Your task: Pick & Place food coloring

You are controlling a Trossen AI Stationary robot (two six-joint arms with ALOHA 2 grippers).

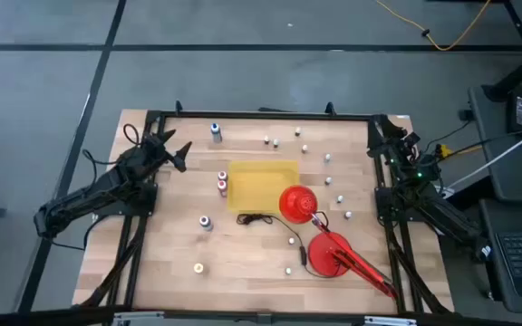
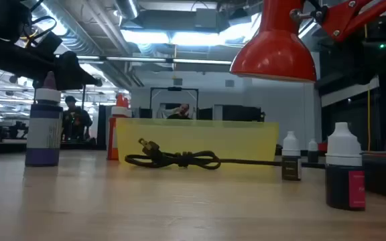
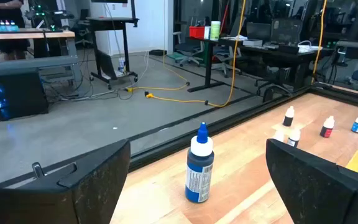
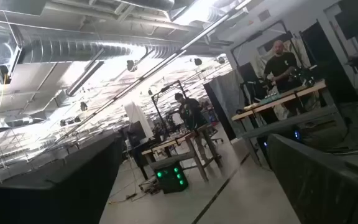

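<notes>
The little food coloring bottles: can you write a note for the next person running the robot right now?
Left end effector: open, empty, raised at the table's back-left, facing the blue-topped bottle.
Right end effector: open, empty, parked at the back-right, aimed into the room.
Food coloring: bottles scattered upright on the table; two red-topped ones stand beside the yellow tray.
Done: no bottle picked up yet; none seen in the tray.
Left: grasp and place every bottle.

The small bottles [image 1: 329, 181] scattered across the table [image 1: 170, 263] are too tiny from above to tell cap colours; the lamp [image 2: 277, 47] is cut off at the top edge in the low view
</notes>
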